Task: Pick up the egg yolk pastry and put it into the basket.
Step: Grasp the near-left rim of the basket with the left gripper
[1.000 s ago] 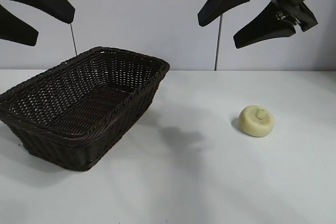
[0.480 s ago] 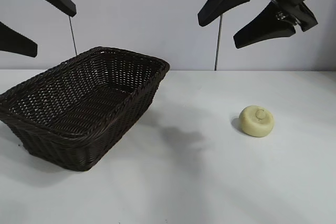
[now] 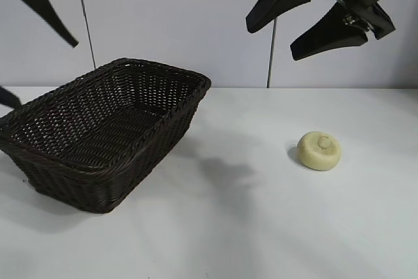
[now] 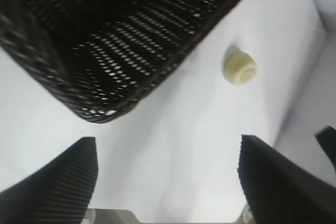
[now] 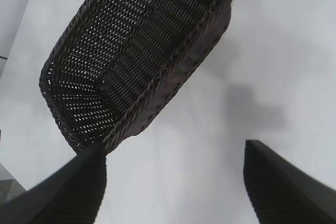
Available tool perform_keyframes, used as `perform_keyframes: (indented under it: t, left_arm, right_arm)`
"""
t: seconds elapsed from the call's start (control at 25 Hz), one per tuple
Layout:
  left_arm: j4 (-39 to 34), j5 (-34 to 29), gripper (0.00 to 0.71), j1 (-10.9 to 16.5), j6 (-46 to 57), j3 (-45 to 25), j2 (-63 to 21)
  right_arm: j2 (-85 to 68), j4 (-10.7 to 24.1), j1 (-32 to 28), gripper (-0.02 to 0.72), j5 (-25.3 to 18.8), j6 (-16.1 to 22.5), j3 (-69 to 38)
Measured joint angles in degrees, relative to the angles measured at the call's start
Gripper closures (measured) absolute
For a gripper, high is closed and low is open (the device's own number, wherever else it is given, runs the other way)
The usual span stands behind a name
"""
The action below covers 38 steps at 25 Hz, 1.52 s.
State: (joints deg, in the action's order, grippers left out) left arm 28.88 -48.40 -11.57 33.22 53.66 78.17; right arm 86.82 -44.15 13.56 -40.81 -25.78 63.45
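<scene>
Egg yolk pastry (image 3: 319, 151) is the piece to be moved, and neither gripper holds it. The right gripper (image 3: 307, 21) hangs high at the upper right of the exterior view, tilted downward, its two black tapered fingers (image 3: 276, 1) spread wide with nothing between them. The pastry sits on the white table (image 3: 248, 227) below it and well apart from it. In the right wrist view the ribbed finger pads (image 5: 79, 192) frame bare table with the basket beyond; the pastry does not show there.

The left gripper (image 3: 23, 47) hangs at the upper left edge of the exterior view, above the basket's left end; one finger (image 3: 39, 1) slants down across the wall and only a sliver of the other shows at the frame's edge. Its wrist view shows the ribbed pads (image 4: 58, 187) wide apart and empty, with the pastry (image 4: 240, 67) lying far off on the table to the right of the basket's long side.

The pastry is small, round and domed, pale cream-yellow, with a small circular mark on top. The basket (image 3: 104, 129) is large, rectangular, dark brown woven wicker with sloping sides and a braided rim; it stands on the table's left part, well apart from the pastry.
</scene>
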Motion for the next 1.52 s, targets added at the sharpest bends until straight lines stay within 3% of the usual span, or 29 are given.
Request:
perform_keyframes:
  t: [0.12, 0.28, 0.72, 0.96, 1.52]
  left_arm:
    - [-7.9, -0.3, 0.170, 0.0, 10.9, 0.0, 0.0]
    - [-10.6, 0.1, 0.170, 0.0, 16.7, 0.0, 0.0]
    - [-12.5, 2.7, 0.170, -2.7, 21.9, 0.1, 0.6]
    - [-13.6, 4.1, 0.170, -4.0, 22.7, 0.1, 7.5]
    - [-13.6, 12.6, 0.170, -4.1, 22.8, 0.1, 21.1]
  right_arm:
    - [0.0, 0.0, 0.0, 0.174, 0.0, 0.0, 0.0]
    - [0.0, 0.0, 0.0, 0.174, 0.0, 0.0, 0.0]
    - [0.2, 0.0, 0.0, 0.174, 0.0, 0.0, 0.0]
    - [0.2, 0.1, 0.0, 0.174, -0.2, 0.0, 0.0]
    - [0.2, 0.2, 0.0, 0.174, -0.4, 0.0, 0.0]
